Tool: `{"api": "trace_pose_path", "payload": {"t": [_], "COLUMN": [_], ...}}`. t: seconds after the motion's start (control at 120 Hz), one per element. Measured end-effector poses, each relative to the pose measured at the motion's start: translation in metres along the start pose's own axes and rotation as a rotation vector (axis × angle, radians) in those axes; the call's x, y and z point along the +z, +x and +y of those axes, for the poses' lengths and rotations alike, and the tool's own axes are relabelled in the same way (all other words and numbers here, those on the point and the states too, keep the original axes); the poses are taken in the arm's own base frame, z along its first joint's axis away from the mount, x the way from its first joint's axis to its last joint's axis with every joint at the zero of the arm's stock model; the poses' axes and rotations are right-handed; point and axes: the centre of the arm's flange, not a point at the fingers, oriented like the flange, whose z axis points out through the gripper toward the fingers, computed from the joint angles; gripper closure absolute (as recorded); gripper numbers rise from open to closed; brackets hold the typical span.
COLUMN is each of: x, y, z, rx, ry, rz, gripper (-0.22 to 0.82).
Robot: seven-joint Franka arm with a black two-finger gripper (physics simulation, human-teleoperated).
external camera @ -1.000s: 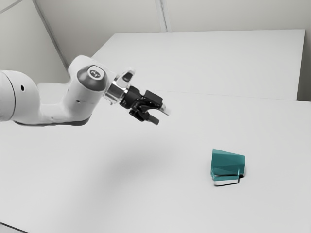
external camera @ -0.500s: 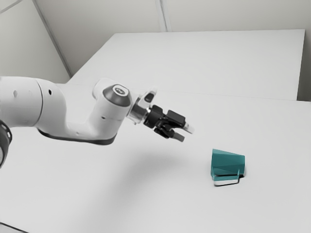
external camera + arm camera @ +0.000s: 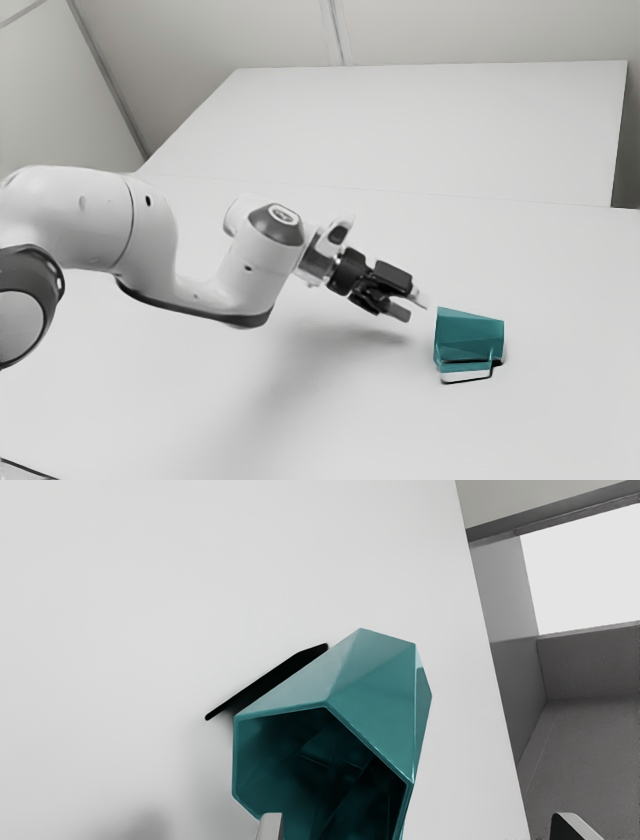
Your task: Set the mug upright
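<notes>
While one faceted teal mug [image 3: 468, 337] lies on its side, one claw [image 3: 412, 306], spread wide, hovers near its mouth; the tabletop [image 3: 560, 420] extends all around the mug.

Glossy teal faceted mug [image 3: 380, 700] on smooth, matt white table [image 3: 125, 605].

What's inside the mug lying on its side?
Inside the mug I see dark teal, angular walls, and no separate object that I can make out. Its depths are too dark to read, and one fingertip hides part of the rim.
</notes>
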Motion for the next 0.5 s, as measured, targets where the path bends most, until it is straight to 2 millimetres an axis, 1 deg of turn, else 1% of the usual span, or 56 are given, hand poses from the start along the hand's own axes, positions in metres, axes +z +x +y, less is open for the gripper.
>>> {"api": "trace_pose_path", "payload": {"t": [0.167, 0.4, 0.5], "x": [0.019, 0.035, 0.043], "y": [-0.006, 0.004, 0.004], "z": [-0.007, -0.002, 0.0], "rx": [0.0, 0.041, 0.051], "ry": [-0.003, -0.003, -0.006], "rz": [-0.013, -0.013, -0.019], "gripper": [0.02, 0.02, 0.02]}}
